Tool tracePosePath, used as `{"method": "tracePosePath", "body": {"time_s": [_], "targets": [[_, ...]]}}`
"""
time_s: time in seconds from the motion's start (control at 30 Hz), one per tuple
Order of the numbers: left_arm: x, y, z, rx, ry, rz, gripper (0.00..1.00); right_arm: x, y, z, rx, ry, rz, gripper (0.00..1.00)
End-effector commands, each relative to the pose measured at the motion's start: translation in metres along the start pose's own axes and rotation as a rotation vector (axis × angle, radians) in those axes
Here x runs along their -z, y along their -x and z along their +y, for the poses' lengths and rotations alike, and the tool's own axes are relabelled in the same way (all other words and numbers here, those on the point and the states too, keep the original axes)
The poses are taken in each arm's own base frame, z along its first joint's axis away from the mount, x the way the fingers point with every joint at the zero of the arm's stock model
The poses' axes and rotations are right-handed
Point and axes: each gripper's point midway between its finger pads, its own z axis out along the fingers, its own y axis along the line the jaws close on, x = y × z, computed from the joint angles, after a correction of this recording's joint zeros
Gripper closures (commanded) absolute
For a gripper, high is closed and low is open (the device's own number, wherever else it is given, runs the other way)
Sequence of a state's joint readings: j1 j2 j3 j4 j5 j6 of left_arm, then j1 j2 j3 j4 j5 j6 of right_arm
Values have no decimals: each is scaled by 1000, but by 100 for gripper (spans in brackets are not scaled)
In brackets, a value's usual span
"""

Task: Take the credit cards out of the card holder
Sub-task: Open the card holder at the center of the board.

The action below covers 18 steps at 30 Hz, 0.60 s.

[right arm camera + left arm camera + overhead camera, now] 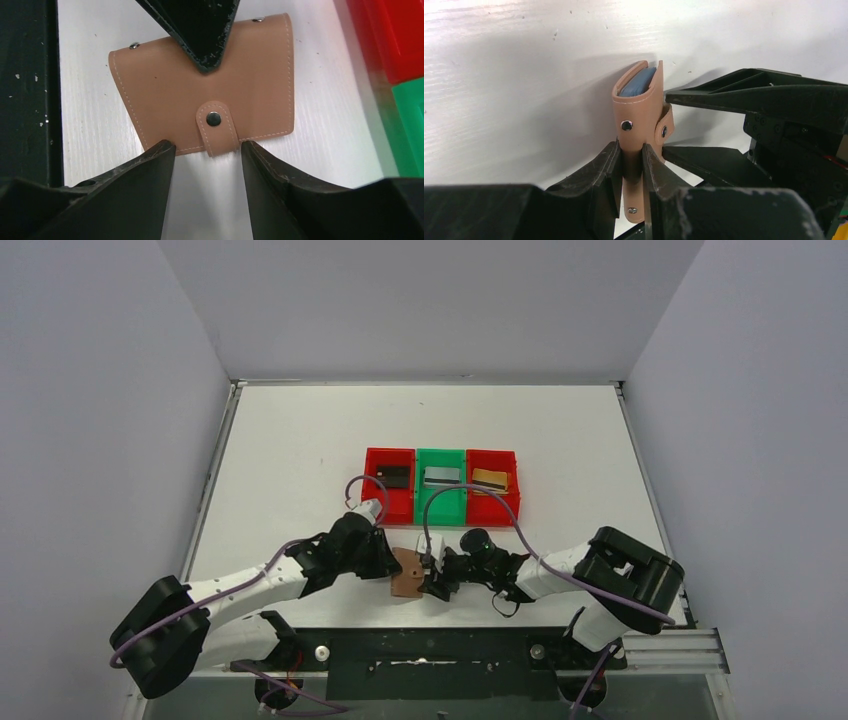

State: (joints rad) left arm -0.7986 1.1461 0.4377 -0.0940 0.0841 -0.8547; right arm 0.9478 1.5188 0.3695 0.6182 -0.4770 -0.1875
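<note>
Left wrist: left claw [630,167] clamps the card holder [639,107] — right claw [207,150] spread wide at its edge.

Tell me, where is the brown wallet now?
In the top view the card holder is centre-front, just before the green bin, pinched by the left gripper, the open right gripper on its right.

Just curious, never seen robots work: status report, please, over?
Left gripper shut on tan-brown leather folding card holder. Right gripper open, straddling its snap tab. Holder closed, tab snapped, nothing blocking it.
</note>
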Motion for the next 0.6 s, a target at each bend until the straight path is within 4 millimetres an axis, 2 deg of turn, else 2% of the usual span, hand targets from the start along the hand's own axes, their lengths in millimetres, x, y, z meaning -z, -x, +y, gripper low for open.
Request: {"method": "tracePosePath", "body": {"time_s": [0.0,0.17,0.3,0.4,0.57], "targets": [[1,-7,7,-42,36,39,87,-14,31,1,66,62,-95,49],[1,-8,8,-40,37,40,87,-14,32,-2,57,39,-110,57],[1,-8,7,-37,34,42,88,-11,38,-6,62,15,-125,67],[1,-8,7,-37,32,42,87,-10,43,-9,66,0,-138,69],[0,-9,6,-36,27,46,87,-16,35,-11,41,-2,-106,81]]}}
